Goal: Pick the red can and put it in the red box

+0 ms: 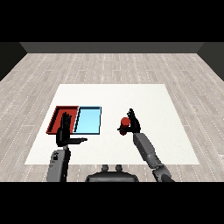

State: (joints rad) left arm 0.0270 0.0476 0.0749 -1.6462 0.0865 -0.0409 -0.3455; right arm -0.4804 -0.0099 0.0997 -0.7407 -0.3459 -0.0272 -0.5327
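So: grey plank floor [112,65] fills the background, running back to a dark wall strip at the far edge. On it sits the white table [131,100], a wide flat top taking up most of the middle of the head view.

Two trays lie side by side on the table's left part, long edges touching or nearly so. Red tray [58,114] is the outer one, nearest the table's left edge; light blue tray [89,119] is just to its right, toward the centre. Both look shallow, dark rims, nothing seen inside either.

Left forearm [59,164] comes up from the lower left corner, grey, roughly vertical. Left hand [64,133] is black, held upright with fingers straight and pointing away from the robot, thumb stuck out sideways to the right. It holds nothing, fingers relaxed. It overlaps the near edge of the red tray in this view; cannot tell whether it is above the tray or just in front of it.

Right forearm [148,153] angles in from the lower right toward the table centre. Right hand [133,124] is black, fingers still open beside the red can [125,122], thumb on the near side. Can is between that hand's open fingers and thumb, not yet grasped, right of the blue tray and apart from it, well away from the red tray. Cannot tell if the can is lifted or resting on the table.
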